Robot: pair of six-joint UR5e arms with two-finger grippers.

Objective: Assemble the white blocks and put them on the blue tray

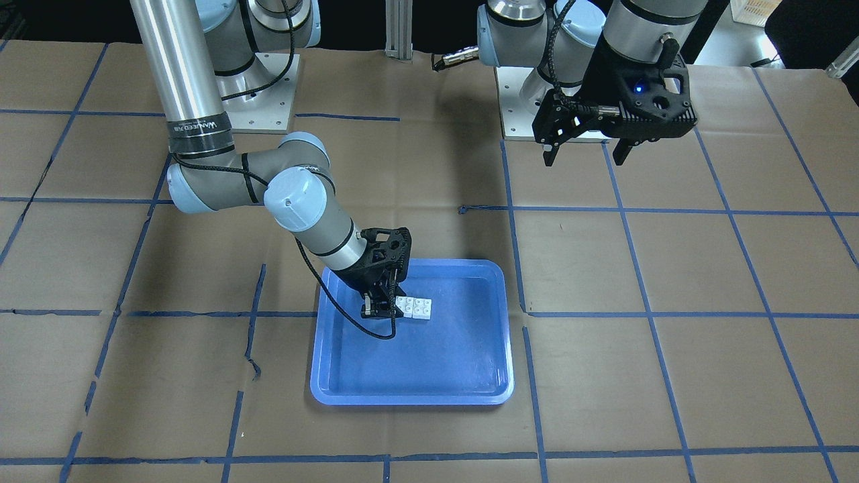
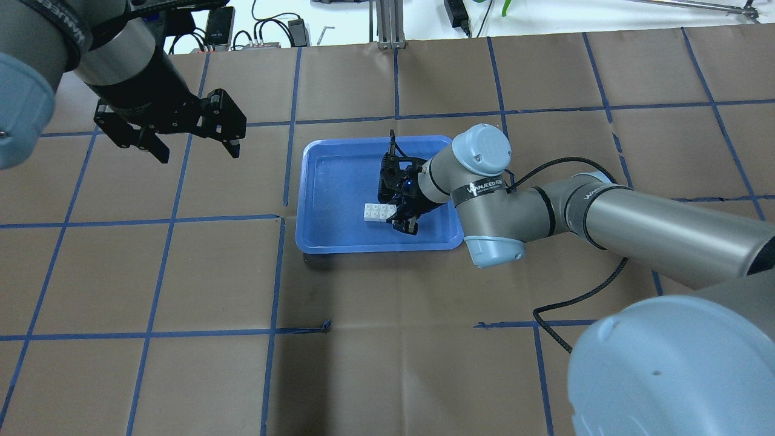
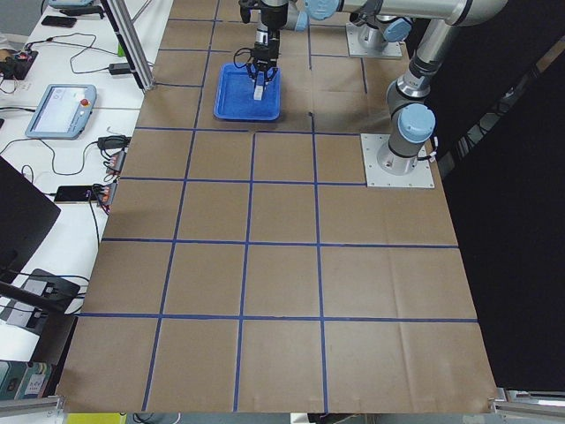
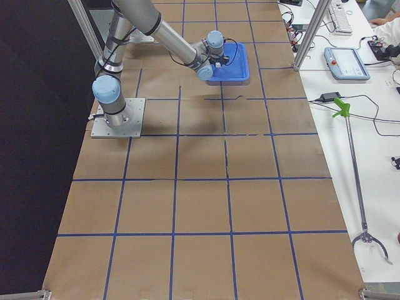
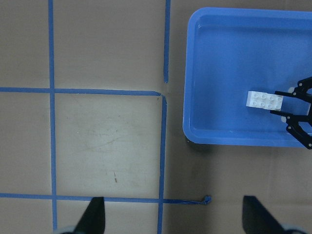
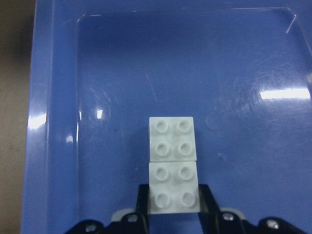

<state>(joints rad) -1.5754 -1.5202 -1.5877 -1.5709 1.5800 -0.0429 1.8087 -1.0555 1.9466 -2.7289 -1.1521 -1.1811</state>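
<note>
Two white blocks (image 6: pixel 173 163) lie studs-up on the floor of the blue tray (image 6: pixel 53 146). They are butted end to end at the same height, in the part of the tray nearest the right arm and away from the rim. Their touching faces show only a thin seam, and I cannot tell whether anything locks them together.

They look like hard moulded plastic: stiff, very light, and unlikely to break under a pinch. The side walls are smooth and glossy, so they may slip if the grip is loose or off-square. The studded top gives a poor hold. The best place to take one is on its two flat opposite side walls, low down and square to them. Since the pair sits side by side rather than stacked, I would expect lifting one block to leave the other behind, or to drag it across the slick tray floor.

The right claw (image 6: pixel 174 200) is down in the tray at the block nearest its own wrist. Its fingers (image 6: pixel 205 200) sit against that block's two side walls with no gap that I can see, so I judge it clamped on that block. The farther block is clear of the fingers.

The left claw (image 2: pixel 198 154) hangs high over bare bench (image 2: pixel 181 272), well apart from the tray. Its fingers are spread wide and hold nothing.
</note>
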